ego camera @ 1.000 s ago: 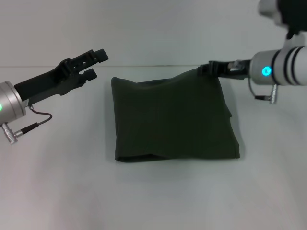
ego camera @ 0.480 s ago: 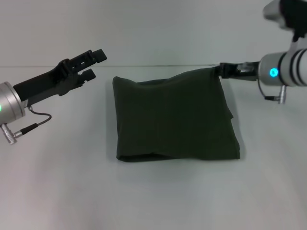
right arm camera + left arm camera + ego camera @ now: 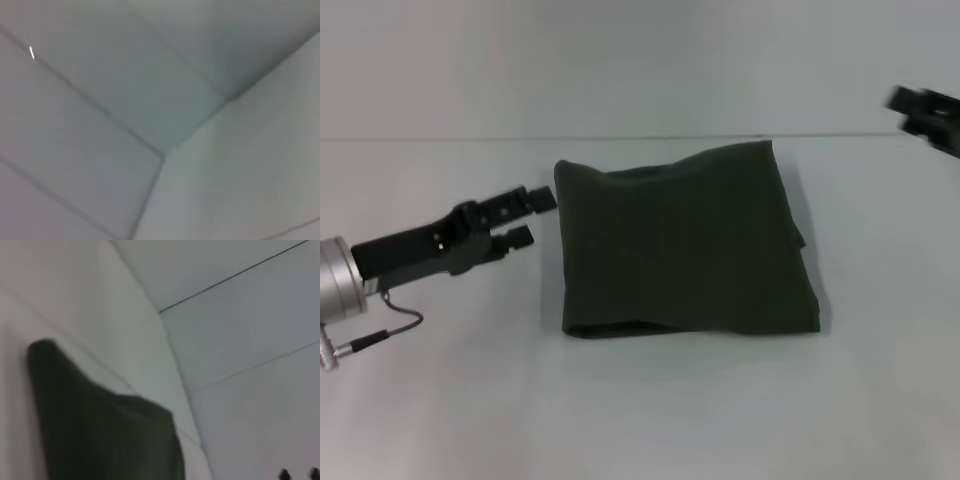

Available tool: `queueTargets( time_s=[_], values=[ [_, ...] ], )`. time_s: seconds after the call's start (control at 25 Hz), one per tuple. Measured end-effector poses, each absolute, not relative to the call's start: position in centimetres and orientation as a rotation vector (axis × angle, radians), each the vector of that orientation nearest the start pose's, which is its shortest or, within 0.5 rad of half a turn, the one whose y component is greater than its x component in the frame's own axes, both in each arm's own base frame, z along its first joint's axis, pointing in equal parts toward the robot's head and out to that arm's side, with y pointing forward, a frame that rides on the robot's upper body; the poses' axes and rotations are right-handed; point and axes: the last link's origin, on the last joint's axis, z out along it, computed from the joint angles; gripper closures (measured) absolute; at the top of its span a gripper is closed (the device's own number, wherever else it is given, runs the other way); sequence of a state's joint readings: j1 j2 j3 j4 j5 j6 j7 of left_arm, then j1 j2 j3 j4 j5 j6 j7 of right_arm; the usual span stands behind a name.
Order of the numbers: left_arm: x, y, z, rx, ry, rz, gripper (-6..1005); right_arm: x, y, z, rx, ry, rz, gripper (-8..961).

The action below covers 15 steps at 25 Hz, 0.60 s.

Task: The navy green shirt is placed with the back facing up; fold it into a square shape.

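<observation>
The navy green shirt (image 3: 685, 243) lies folded into a rough square in the middle of the white table, plain side up. It also shows in the left wrist view (image 3: 100, 430). My left gripper (image 3: 528, 217) is open and empty, low over the table just left of the shirt's left edge. My right gripper (image 3: 925, 112) is at the far right edge of the head view, clear of the shirt and blurred; its fingers show only partly. The right wrist view shows only the table and wall.
The white table (image 3: 650, 410) spreads on all sides of the shirt. Its far edge meets a pale wall (image 3: 620, 60). Nothing else lies on it.
My right gripper let go of the shirt's far right corner and pulled away to the right. My left gripper dropped down and toward me, staying left of the shirt.
</observation>
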<state>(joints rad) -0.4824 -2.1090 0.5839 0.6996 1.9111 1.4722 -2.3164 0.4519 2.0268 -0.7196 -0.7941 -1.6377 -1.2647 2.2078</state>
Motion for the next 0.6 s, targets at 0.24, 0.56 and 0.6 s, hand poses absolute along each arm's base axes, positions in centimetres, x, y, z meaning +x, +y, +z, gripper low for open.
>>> queueTargets(
  time_s=[0.24,0.56,0.6],
  values=[
    [-28.7,33.0,-0.4,-1.959,-2.065,-1.001,78,31.8,34.5,11.0,-1.782,1.546,1.325,245],
    [-30.2,32.1,-2.7,-1.788,-2.261,-0.945,79,32.0,34.2,10.9,-1.8,1.551,1.309,101],
    [-30.3,32.1,-2.9,-1.773,-2.273,-0.936,79,31.9,34.3,10.9,-1.802,1.548,1.312,91]
  ],
)
